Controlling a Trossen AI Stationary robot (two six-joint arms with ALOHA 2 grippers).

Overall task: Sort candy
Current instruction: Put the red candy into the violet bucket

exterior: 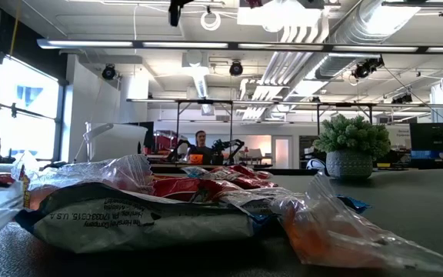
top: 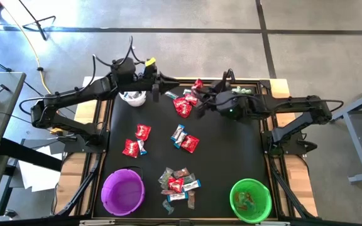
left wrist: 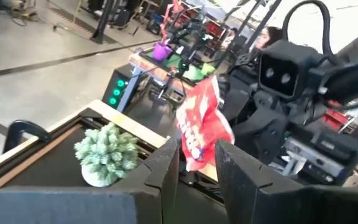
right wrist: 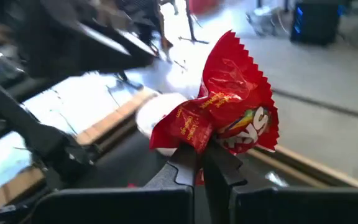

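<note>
A shiny red candy packet (right wrist: 229, 118) hangs in the air over the far middle of the black mat, with my right gripper (right wrist: 201, 158) shut on it. The high view shows that gripper (top: 201, 94) reaching in from the right. My left gripper (top: 168, 83) comes level from the left and stops short of the packet (top: 197, 83). Its fingers (left wrist: 166, 168) stand apart with nothing between them, and the packet (left wrist: 201, 121) shows beyond the gap. More candy lies in small heaps on the mat (top: 182, 105) (top: 137, 141) (top: 178, 182). My right gripper pinches the crumpled lower end (right wrist: 197, 146) of the red packet between its two fingers. The fingers come from the table's right side, nearly level. The rest of the packet stands out beyond the fingertips, clear of the mat.
A white bowl (top: 132, 97) sits under the left arm at the far left. A purple bowl (top: 123, 191) and a green bowl (top: 250, 199) stand at the near corners. A spiky green plant in a pot (left wrist: 107, 152) stands at the far right, below the right arm.
</note>
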